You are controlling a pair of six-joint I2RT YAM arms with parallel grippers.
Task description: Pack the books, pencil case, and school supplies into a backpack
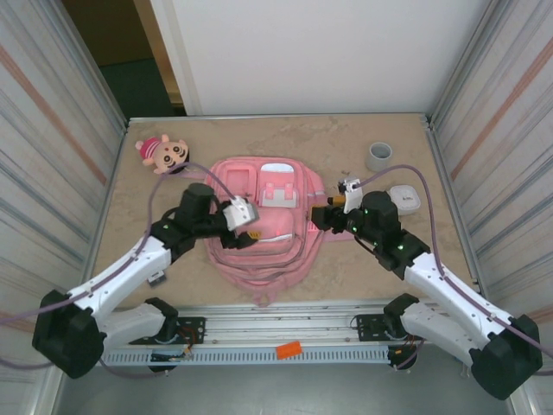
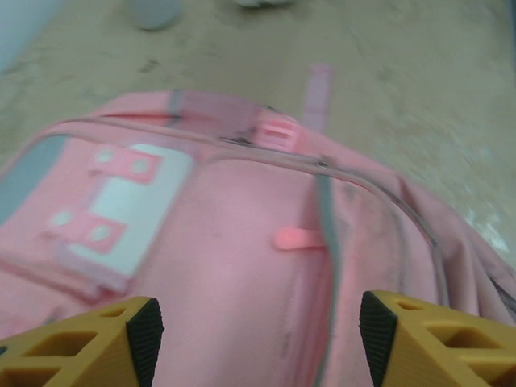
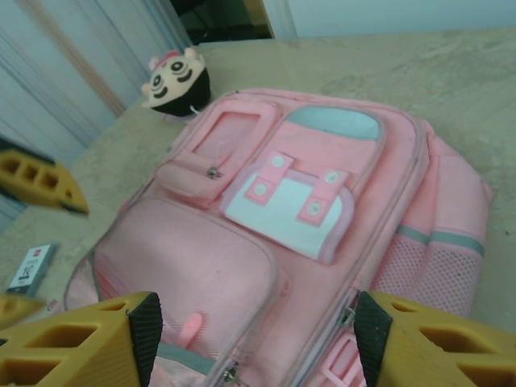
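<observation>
Hanging over the pink backpack (image 1: 272,255), which lies flat on the desk (image 1: 346,138), the left hand (image 1: 252,235) and right hand (image 1: 318,216) both have fingers spread wide and hold nothing. The backpack sits beneath and between them. A black-and-white card (image 3: 31,268) lies left of the right hand.

The backpack (image 1: 275,252) is matt pink woven cloth with smoother pale patches. Its side pocket (image 3: 419,278), at 4 o'clock in the right wrist view, is open mesh. The surface (image 1: 337,143) looks like matt, mottled beige stone. The plush doll (image 1: 162,153) is soft fabric. The left hand (image 2: 258,330) and right hand (image 3: 254,334) have matt yellow plastic fingers with black pads.
</observation>
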